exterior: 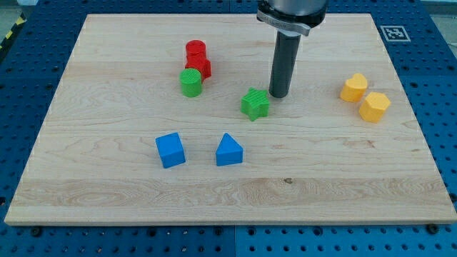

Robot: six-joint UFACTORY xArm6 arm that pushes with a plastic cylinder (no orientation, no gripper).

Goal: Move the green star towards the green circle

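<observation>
Rod (287, 61) comes down from the view's top, straight and dark, and my tip (278, 96) rests on the board (86, 182). No pincer is fitted to this arm, so there are no jaws to be apart, together or clamped; the rod alone meets the blocks.

Just to the view's lower left of my tip sits the green star (255, 103), very near or touching it; I cannot tell if there is contact. Farther toward the view's left from my tip, well beyond the star, stands the green circle (191, 82), a short upright cylinder. The star and the circle are well apart, with bare wood between them.

Touching the circle on its upper side, at the view's upper left from my tip, are two red blocks (198, 59), pressed close to one another; their shapes are hard to make out.

Toward the view's bottom left from my tip lie two blue blocks: a blue triangle (229, 150) nearer, below the star, and a blue cube (171, 150) farther left, apart from it.

To the view's right of my tip, well away, sit two yellow blocks (365, 98), touching or nearly so, near the board's right edge.
</observation>
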